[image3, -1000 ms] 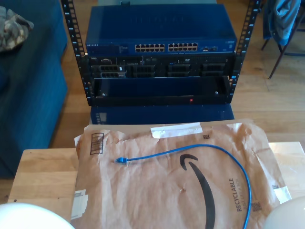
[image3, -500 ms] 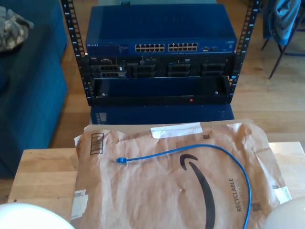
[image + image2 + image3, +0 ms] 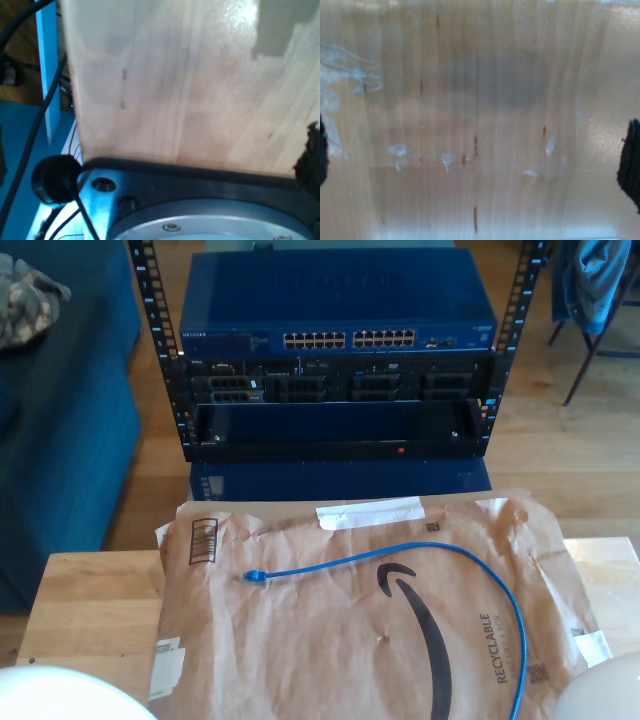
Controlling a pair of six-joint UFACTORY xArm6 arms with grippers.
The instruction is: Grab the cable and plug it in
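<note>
The exterior view is looking down from high up and from the near side, across the wooden tabletop (image 3: 90, 610) toward the rack (image 3: 335, 350) farther back. Both wrist views are looking very closely at pale wood, so close it is blurry. All three views are sharing that wood.

first arm: round metal base flange (image 3: 200, 222) sitting below the lens | my first gripper: jaws out of sight, state unreadable | my second gripper: dark finger edge (image 3: 631, 165) showing at the side, state unreadable
</note>
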